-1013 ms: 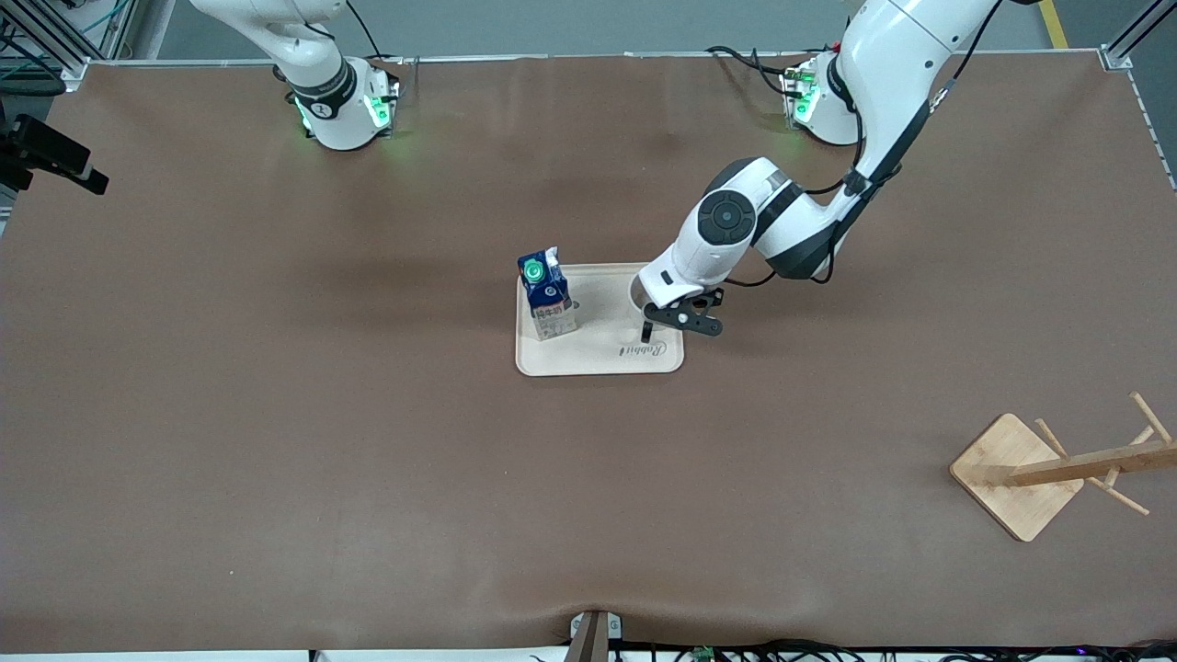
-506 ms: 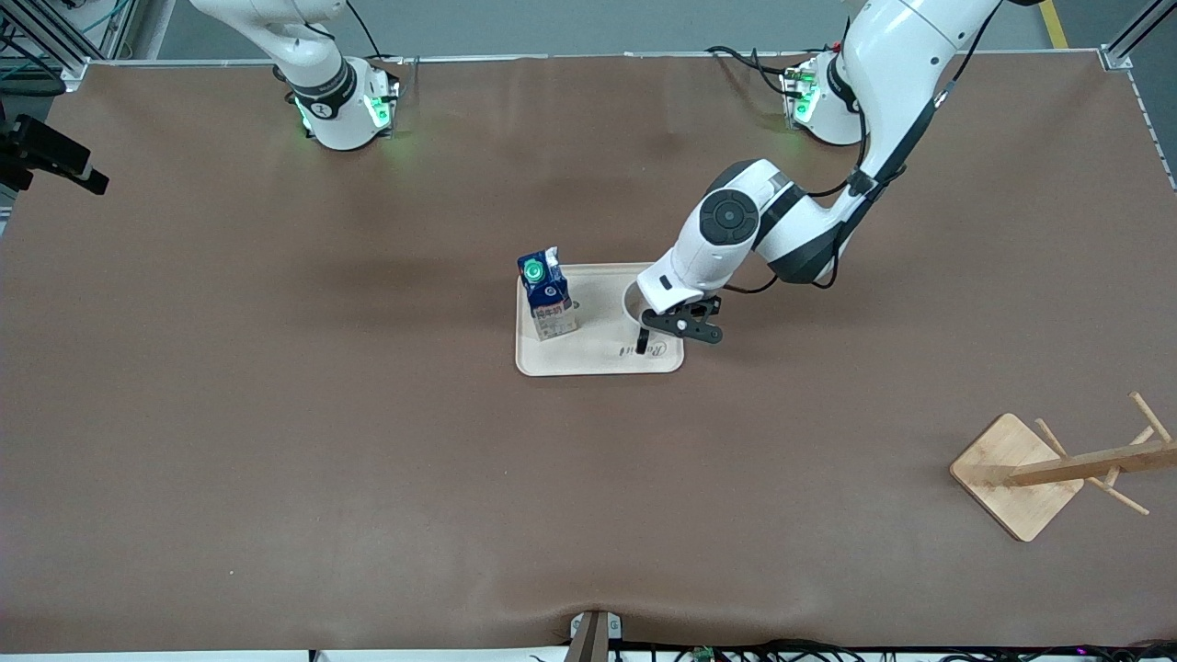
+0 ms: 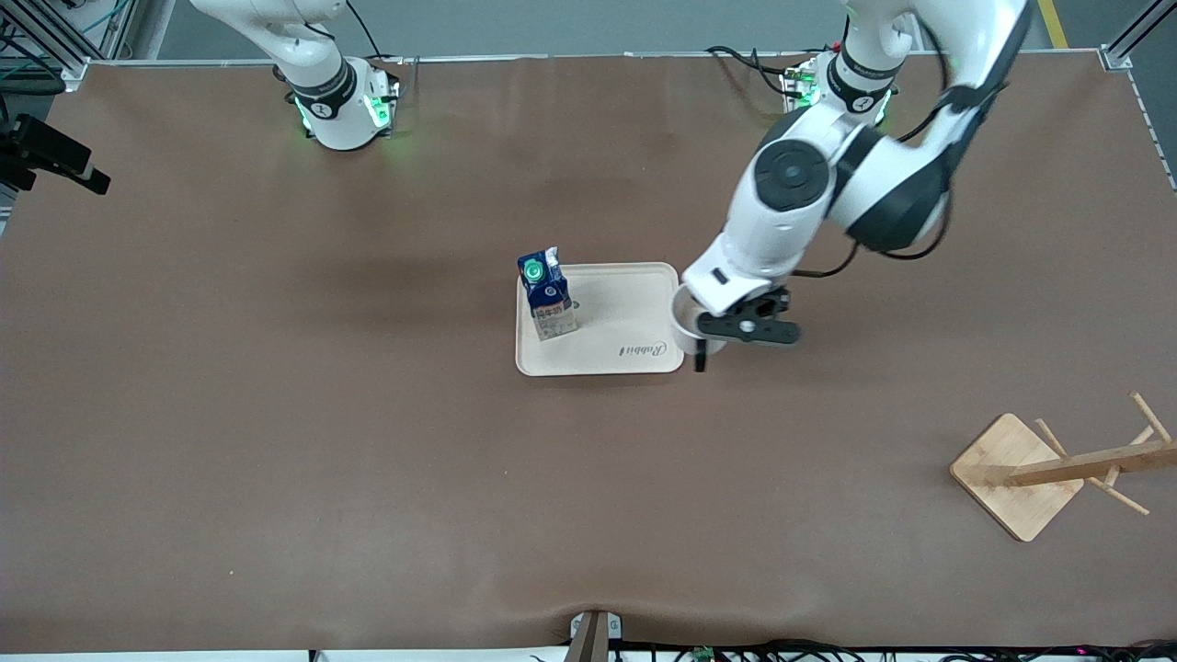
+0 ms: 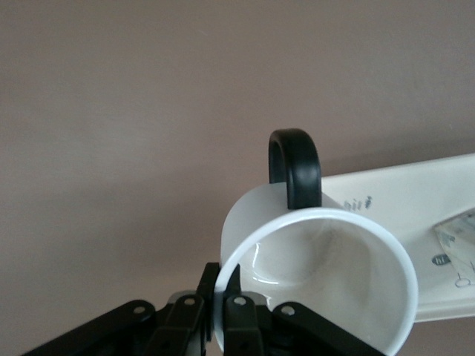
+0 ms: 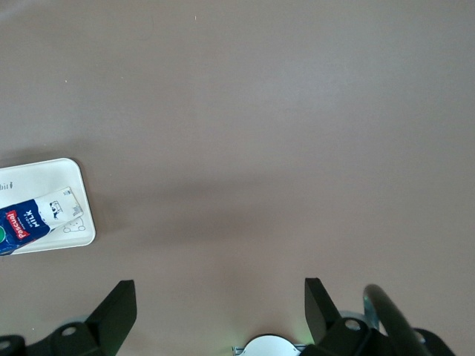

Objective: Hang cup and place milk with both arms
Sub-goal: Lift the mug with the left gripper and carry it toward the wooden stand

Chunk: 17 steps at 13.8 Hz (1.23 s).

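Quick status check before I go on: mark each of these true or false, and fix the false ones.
1. The left gripper is shut on the cup's rim. True; the cup hangs from it over the tray's edge, toward the left arm's end.
2. The milk lies toppled on the table. False; it stands upright on the tray.
3. The cup already hangs on the wooden rack. False; the rack's pegs are bare.
4. The right gripper is open and holds nothing. True; the right arm waits.
5. The rack is nearer to the front camera than the tray. True.
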Available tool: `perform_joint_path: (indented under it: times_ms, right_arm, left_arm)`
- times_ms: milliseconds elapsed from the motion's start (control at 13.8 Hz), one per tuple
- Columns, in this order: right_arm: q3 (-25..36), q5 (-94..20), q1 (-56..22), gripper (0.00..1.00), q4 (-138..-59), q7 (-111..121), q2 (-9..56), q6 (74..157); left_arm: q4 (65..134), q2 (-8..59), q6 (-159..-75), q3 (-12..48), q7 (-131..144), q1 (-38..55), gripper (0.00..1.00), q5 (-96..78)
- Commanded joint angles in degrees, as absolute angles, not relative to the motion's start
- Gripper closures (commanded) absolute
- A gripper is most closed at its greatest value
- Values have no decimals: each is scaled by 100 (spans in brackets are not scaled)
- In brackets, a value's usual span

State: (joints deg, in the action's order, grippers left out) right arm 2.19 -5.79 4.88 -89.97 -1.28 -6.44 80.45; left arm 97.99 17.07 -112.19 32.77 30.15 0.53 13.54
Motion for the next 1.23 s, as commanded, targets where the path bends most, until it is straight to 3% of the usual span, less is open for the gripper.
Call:
perform_joint_path:
  times_ms: [0, 579, 1157]
  right_arm:
    - [158, -738, 659, 0, -9053, -79, -694, 8051]
    - [149, -764, 668, 0, -9044, -88, -686, 8068]
    - [132, -800, 659, 0, -9000, -88, -686, 8051]
  left_arm:
    - [9362, 1687, -10969, 3305, 2918, -272, 100, 1354]
    - [8781, 1529, -10065, 3313, 1445, -1316, 100, 1257]
    - [8649, 1477, -9862, 3270, 660, -1863, 100, 1142]
